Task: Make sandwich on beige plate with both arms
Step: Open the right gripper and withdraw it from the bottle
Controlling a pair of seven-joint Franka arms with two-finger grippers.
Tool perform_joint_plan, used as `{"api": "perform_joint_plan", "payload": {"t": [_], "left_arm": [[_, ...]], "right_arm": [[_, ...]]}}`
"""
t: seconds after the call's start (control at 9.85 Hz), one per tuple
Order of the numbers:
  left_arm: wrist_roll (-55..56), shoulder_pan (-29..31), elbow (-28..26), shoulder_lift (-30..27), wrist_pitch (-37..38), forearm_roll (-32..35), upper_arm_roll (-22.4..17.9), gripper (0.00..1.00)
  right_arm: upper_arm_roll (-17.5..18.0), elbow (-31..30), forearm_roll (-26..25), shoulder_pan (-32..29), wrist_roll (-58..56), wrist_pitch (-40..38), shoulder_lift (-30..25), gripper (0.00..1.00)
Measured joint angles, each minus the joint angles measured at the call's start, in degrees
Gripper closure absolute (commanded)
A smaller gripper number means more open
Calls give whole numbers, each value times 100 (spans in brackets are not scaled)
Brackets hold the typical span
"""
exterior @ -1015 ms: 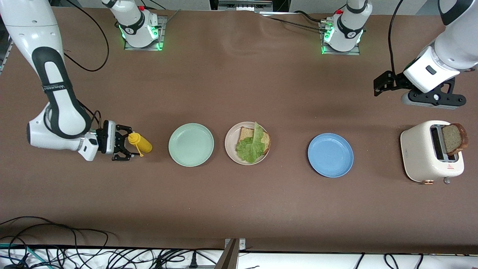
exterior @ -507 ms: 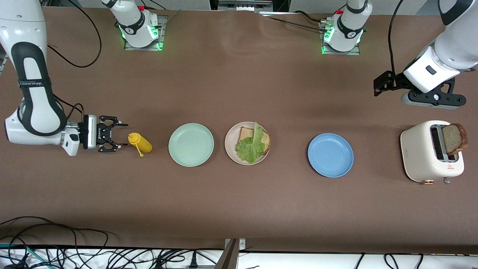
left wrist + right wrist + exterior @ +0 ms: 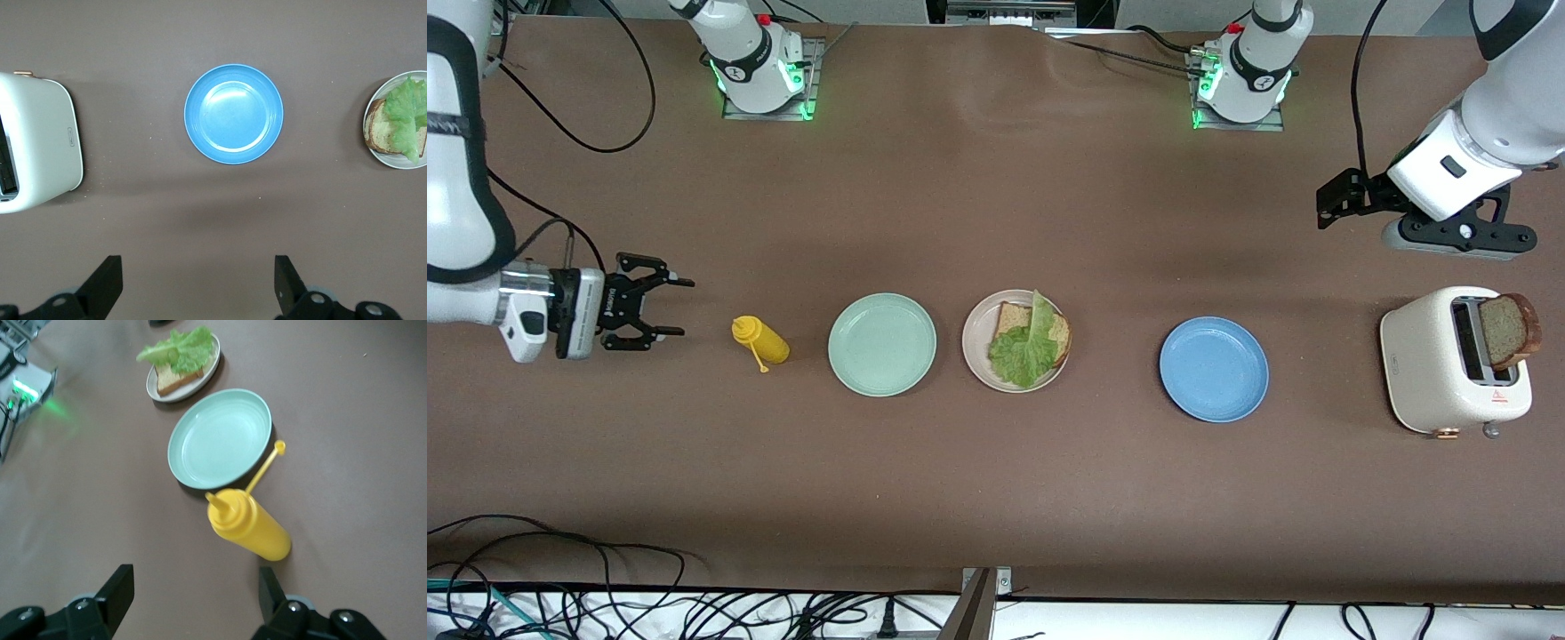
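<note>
The beige plate (image 3: 974, 342) lies mid-table with one bread slice (image 3: 1060, 331) on it and a green lettuce leaf (image 3: 1024, 353) on top. Another bread slice (image 3: 1507, 331) sticks out of the toaster (image 3: 1436, 369). My right gripper (image 3: 685, 308) is well above the table at the right arm's end, open and empty, apart from the yellow bottle (image 3: 763, 342). My left gripper (image 3: 197, 280) hangs open and empty high over bare table between the blue plate (image 3: 233, 113) and the toaster (image 3: 40, 140); that arm waits.
A mint-green plate (image 3: 882, 344) sits between the yellow bottle and the beige plate. The blue plate (image 3: 1214, 369) lies between the beige plate and the toaster. The bottle (image 3: 250, 523) stands upright with its cap dangling. Cables run along the table's near edge.
My right gripper has drawn back from the yellow bottle toward the right arm's end of the table, still open. The bottle stays standing where it was. The left arm has not moved.
</note>
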State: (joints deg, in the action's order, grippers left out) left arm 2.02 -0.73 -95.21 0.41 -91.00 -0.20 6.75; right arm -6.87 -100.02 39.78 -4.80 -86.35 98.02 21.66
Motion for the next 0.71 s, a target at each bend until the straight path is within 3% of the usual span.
{"api": "perform_joint_plan", "payload": {"t": [0.2, 0.51, 0.71], "left_arm": [[0, 0, 0, 0, 0, 0, 0, 0], [0, 0, 0, 0, 0, 0, 0, 0], [0, 0, 0, 0, 0, 0, 0, 0]], "right_arm": [[270, 91, -13, 27, 854, 72, -185, 16], [892, 167, -114, 89, 2468, 800, -571, 16], [1158, 188, -893, 194, 4426, 960, -1002, 15]]}}
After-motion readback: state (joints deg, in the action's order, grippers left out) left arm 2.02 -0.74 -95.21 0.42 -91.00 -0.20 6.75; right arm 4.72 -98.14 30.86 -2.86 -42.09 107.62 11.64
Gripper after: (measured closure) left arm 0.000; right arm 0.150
